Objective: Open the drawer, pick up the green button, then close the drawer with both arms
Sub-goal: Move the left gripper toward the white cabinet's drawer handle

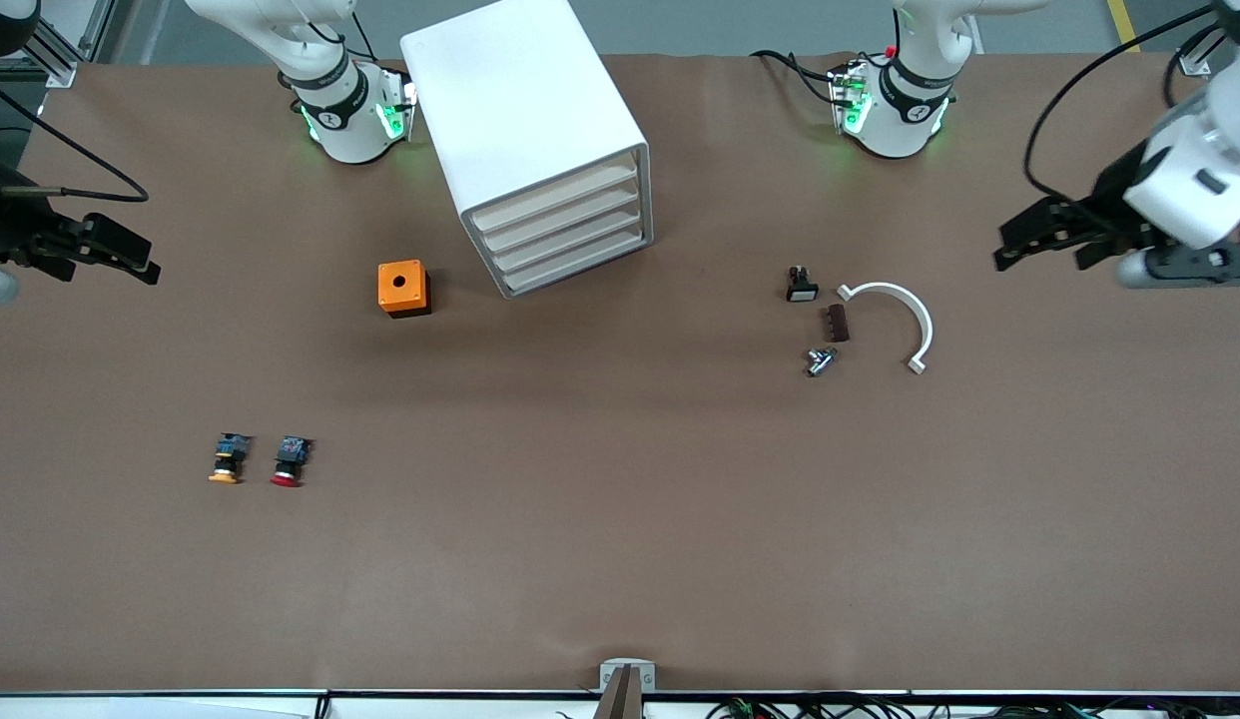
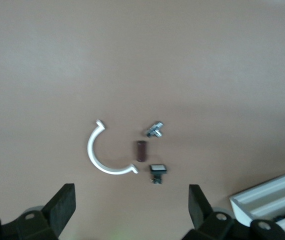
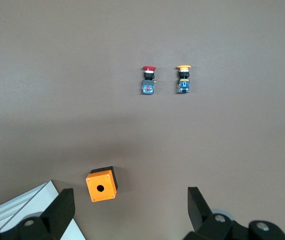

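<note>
The white cabinet (image 1: 525, 110) stands between the arms' bases, with four pale cream drawer fronts, all shut. One of the lower drawers (image 1: 573, 262) faces the front camera at a slant. The cabinet's corner also shows in the left wrist view (image 2: 270, 200) and the right wrist view (image 3: 17, 212). The green button is hidden. My left gripper (image 1: 1039, 262) is open and empty over the left arm's end of the table; it also shows in the left wrist view (image 2: 132, 210). My right gripper (image 1: 106, 268) is open and empty over the right arm's end; it also shows in the right wrist view (image 3: 130, 210).
An orange cube with a hole (image 1: 404, 288) (image 3: 101, 184) sits beside the cabinet. A red-capped button (image 1: 291, 461) and a yellow-capped button (image 1: 228, 459) lie nearer the front camera. A white curved piece (image 1: 895, 320), black switch (image 1: 801, 286), brown block (image 1: 837, 323) and metal part (image 1: 820, 360) lie toward the left arm's end.
</note>
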